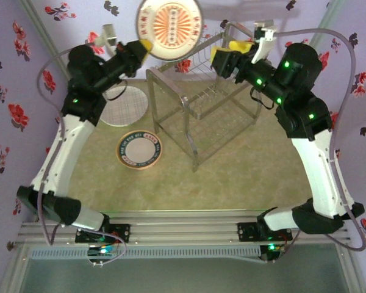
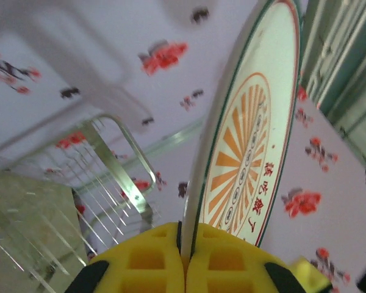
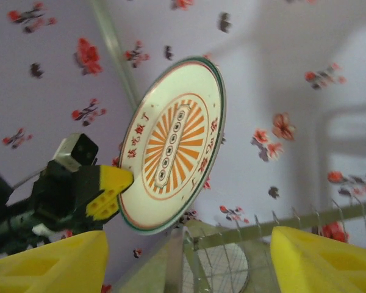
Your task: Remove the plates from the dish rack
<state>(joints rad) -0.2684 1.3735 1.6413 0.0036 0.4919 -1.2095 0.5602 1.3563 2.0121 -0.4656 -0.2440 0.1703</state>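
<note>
Top external: left hand is clenching sunburst plate at rim.
Right hand is hanging released by dish rack; edge-only pinch is risking swivel, drop.

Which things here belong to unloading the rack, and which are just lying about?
Job: dish rack; sunburst plate, clamped in left gripper; grid plate and dark-rimmed plate, flat on the table; right gripper, open.
Not the job: floral backdrop; metal rail at the near edge.
</note>
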